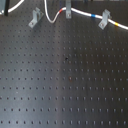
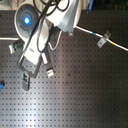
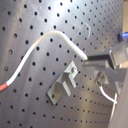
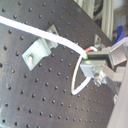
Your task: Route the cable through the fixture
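Second wrist view shows the cable (image 4: 55, 39) pinched between the jaws of the gripper (image 4: 86, 56), which are closed almost fully on the thin white cord; a slack loop is seen hanging from the far side of the jaws, while the taut run leads away from them across the board. Just beyond the jaws, under that taut run, a grey fixture (image 4: 39, 50) is bolted to the perforated board, and the cord appears to pass over or through its top, though whether it is seated in the fork cannot be told. In the first wrist view the cord (image 3: 47, 40) is seen arching out of the jaws and away, with a red-orange band at its far end, and a fixture (image 3: 64, 85) stands near the jaws and apart from the cord. In the first exterior view the cable (image 1: 82, 14) is strung across the top of the black perforated table (image 1: 64, 85), past three alike brackets. The risk is judged to lie in the slack: if the cord is pulled sideways too quickly, it may ride over the forked top instead of dropping into it, or slip from so narrow a pinch.
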Controlling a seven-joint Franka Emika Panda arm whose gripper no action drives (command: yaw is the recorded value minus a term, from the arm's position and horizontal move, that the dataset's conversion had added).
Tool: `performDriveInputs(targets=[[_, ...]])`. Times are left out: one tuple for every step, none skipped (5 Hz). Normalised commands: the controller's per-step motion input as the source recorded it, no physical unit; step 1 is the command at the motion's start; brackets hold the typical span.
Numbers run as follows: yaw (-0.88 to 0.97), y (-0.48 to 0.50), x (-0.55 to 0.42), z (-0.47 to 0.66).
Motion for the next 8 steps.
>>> performDriveInputs(targets=[[-0.57,0.057,-0.246,0.19],[-0.38,-0.142,-0.345,0.24],[-0.34,-0.144,-0.315,0.29],[0.00,0.013,-0.051,0.21],[0.26,0.022,-0.100,0.54],[0.29,0.075,-0.023,0.35],[0.13,0.007,-0.027,0.01],[0.05,-0.001,-0.188,0.17]])
